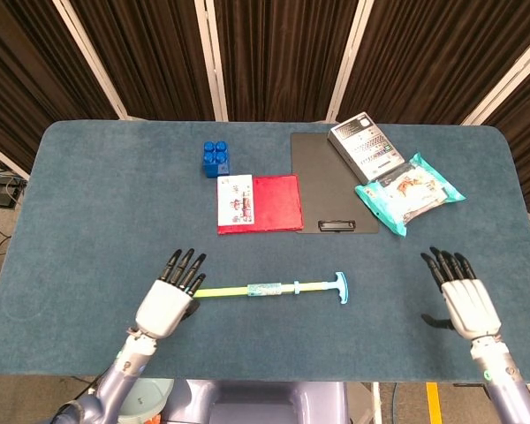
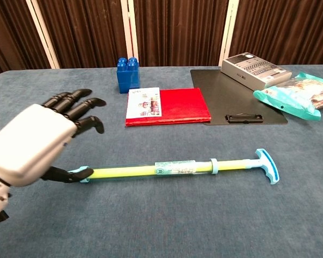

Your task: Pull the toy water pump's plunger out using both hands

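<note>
The toy water pump [image 1: 265,289] [image 2: 172,169] lies flat near the table's front edge, yellow-green tube with a light blue nozzle at its left end and a blue T-handle [image 1: 340,287] [image 2: 267,165] at its right. My left hand [image 1: 168,300] [image 2: 35,142] hovers over the nozzle end, fingers spread, holding nothing; its thumb is close to the nozzle tip. My right hand [image 1: 462,299] is open well to the right of the T-handle, fingers apart, and shows only in the head view.
Behind the pump lie a red booklet [image 1: 258,203], a blue block [image 1: 215,158], a black clipboard [image 1: 329,181] bearing a grey box [image 1: 364,146], and a teal snack bag [image 1: 409,194]. The blue felt table [image 1: 88,203] extends beneath and beyond my hands.
</note>
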Controlling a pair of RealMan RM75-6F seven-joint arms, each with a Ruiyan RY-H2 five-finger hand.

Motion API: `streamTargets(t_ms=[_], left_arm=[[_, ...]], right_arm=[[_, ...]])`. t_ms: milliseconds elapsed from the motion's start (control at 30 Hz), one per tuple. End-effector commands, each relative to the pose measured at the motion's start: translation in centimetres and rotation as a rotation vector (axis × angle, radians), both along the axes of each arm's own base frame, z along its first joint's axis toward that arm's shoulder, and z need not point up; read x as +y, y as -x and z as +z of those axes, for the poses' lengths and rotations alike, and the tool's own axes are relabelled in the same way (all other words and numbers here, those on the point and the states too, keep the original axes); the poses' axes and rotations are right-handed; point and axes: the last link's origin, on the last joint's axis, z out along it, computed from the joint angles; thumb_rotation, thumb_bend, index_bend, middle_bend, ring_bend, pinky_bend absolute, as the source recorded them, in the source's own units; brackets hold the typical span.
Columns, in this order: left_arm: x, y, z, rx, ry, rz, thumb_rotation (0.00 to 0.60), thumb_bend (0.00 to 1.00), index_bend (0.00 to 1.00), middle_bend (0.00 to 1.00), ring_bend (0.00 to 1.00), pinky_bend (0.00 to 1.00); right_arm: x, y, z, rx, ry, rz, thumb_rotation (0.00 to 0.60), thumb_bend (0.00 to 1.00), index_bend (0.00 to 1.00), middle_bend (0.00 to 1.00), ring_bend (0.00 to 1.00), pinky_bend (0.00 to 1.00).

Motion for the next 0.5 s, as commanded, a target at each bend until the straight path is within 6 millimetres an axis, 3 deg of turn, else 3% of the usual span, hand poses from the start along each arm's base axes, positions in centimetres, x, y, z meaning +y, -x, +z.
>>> streamTargets(t_ms=[33,500], left_arm=[[0.7,-0.6,-1.9,0.020,0.016,0.021,0.600,0.15,0.35,0.11,0.04,0.14],[1.2,0.2,-4.0,0.088,-0.001,0.030,0.600,0.15,0.39,0.11,0.04,0.14]], right_arm=[[-0.4,0.1,0.6,-0.013,0.014,-0.005,0.600,0.00,0.00,0.00,0.00,0.06],[-0.5,0.5,1.9,-0.023,0.041,-0.024,0.600,0.00,0.00,0.00,0.00,0.06]])
